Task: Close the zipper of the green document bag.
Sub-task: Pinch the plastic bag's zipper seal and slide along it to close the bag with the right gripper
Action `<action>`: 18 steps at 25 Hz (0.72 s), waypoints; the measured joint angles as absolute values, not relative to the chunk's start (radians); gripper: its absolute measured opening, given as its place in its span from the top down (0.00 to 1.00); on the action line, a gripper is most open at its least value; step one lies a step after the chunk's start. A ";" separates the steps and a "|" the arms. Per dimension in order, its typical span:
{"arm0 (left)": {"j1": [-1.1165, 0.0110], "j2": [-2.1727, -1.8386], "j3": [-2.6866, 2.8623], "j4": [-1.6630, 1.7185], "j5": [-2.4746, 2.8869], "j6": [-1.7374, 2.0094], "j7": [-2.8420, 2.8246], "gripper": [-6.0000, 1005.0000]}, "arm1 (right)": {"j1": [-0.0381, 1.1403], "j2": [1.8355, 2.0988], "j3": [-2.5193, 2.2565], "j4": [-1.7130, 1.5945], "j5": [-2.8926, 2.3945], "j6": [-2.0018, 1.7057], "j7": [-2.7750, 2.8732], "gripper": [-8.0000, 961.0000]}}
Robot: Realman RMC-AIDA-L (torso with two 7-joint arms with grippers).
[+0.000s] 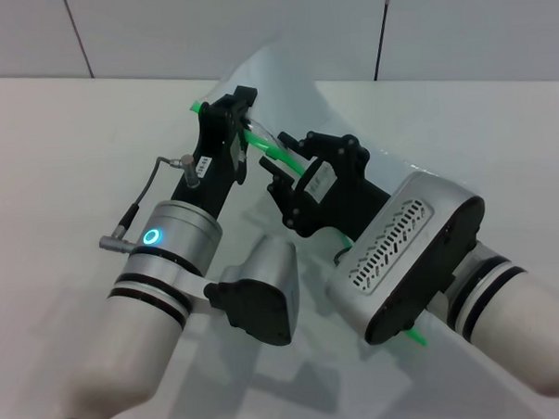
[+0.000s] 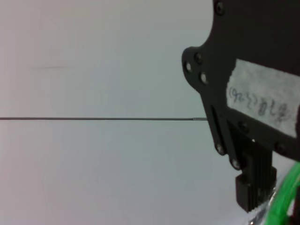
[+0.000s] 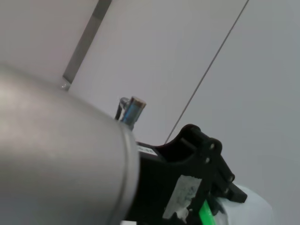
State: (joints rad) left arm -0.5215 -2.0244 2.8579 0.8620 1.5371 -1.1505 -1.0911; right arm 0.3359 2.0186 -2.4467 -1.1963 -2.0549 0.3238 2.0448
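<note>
- Green document bag (image 1: 283,75) was lifted off the white table (image 1: 63,135), zipper (image 1: 269,147) edge running between both grippers.
- Left gripper (image 1: 242,128) was clamped on the zipper's far end.
- Right gripper (image 1: 292,176) pinched the zipper just beside it.

We see the green document bag (image 1: 283,75) lifted off the table (image 1: 63,135) at its far end, curving up between and behind our two grippers, with its near end running down under our right arm. The zipper (image 1: 267,147) runs along the bag's edge from the left gripper (image 1: 242,128), which sits farther back and to the left, toward the right gripper (image 1: 283,186), just beside it and nearer to us. A wall (image 1: 253,25) stands behind the table.
</note>
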 joint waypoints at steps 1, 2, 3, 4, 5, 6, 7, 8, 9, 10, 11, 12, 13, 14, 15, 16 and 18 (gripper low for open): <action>-0.522 -2.024 2.858 0.862 1.537 -1.151 -1.091 0.94 | 0.336 2.019 -2.447 -1.196 -2.055 0.324 2.045 0.74; -0.522 -2.024 2.858 0.862 1.537 -1.151 -1.091 0.94 | 0.336 2.019 -2.448 -1.197 -2.056 0.324 2.045 0.74; -0.521 -2.023 2.858 0.862 1.537 -1.151 -1.090 0.94 | 0.336 2.019 -2.448 -1.197 -2.056 0.324 2.045 0.75; -0.522 -2.023 2.858 0.862 1.537 -1.151 -1.090 0.94 | 0.336 2.019 -2.448 -1.198 -2.056 0.324 2.045 0.75; -0.521 -2.023 2.858 0.862 1.537 -1.151 -1.090 0.94 | 0.336 2.019 -2.448 -1.198 -2.057 0.324 2.045 0.75; -0.522 -2.023 2.858 0.862 1.538 -1.151 -1.089 0.94 | 0.336 2.019 -2.448 -1.198 -2.057 0.324 2.045 0.75; -0.522 -2.023 2.858 0.862 1.539 -1.151 -1.089 0.94 | 0.336 2.019 -2.448 -1.198 -2.057 0.324 2.045 0.76; -0.522 -2.023 2.858 0.862 1.541 -1.151 -1.089 0.94 | 0.336 2.019 -2.448 -1.198 -2.057 0.324 2.045 0.76; -0.522 -2.023 2.858 0.862 1.542 -1.151 -1.089 0.94 | 0.336 2.019 -2.448 -1.198 -2.057 0.324 2.045 0.76; -0.522 -2.023 2.859 0.862 1.544 -1.151 -1.089 0.94 | 0.336 2.019 -2.448 -1.198 -2.057 0.324 2.045 0.76; -0.522 -2.023 2.859 0.862 1.546 -1.151 -1.089 0.94 | 0.336 2.019 -2.448 -1.198 -2.057 0.324 2.045 0.77; -0.521 -2.023 2.859 0.862 1.547 -1.151 -1.089 0.94 | 0.336 2.019 -2.448 -1.198 -2.056 0.324 2.045 0.77; -0.522 -2.023 2.859 0.862 1.549 -1.151 -1.089 0.94 | 0.336 2.019 -2.447 -1.198 -2.056 0.324 2.045 0.77; -0.521 -2.023 2.859 0.862 1.550 -1.151 -1.089 0.94 | 0.336 2.019 -2.446 -1.198 -2.055 0.324 2.045 0.77; -0.522 -2.023 2.859 0.863 1.551 -1.151 -1.089 0.94 | 0.336 2.019 -2.446 -1.198 -2.055 0.324 2.045 0.78; -0.522 -2.023 2.859 0.863 1.551 -1.151 -1.089 0.94 | 0.336 2.019 -2.446 -1.198 -2.055 0.324 2.045 0.78; -0.521 -2.023 2.859 0.863 1.551 -1.151 -1.089 0.94 | 0.336 2.019 -2.445 -1.198 -2.054 0.324 2.045 0.78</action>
State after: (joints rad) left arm -0.5215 -2.0232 2.8593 0.8630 1.5512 -1.1506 -1.0891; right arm 0.3360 2.0187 -2.4454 -1.1980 -2.0543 0.3237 2.0448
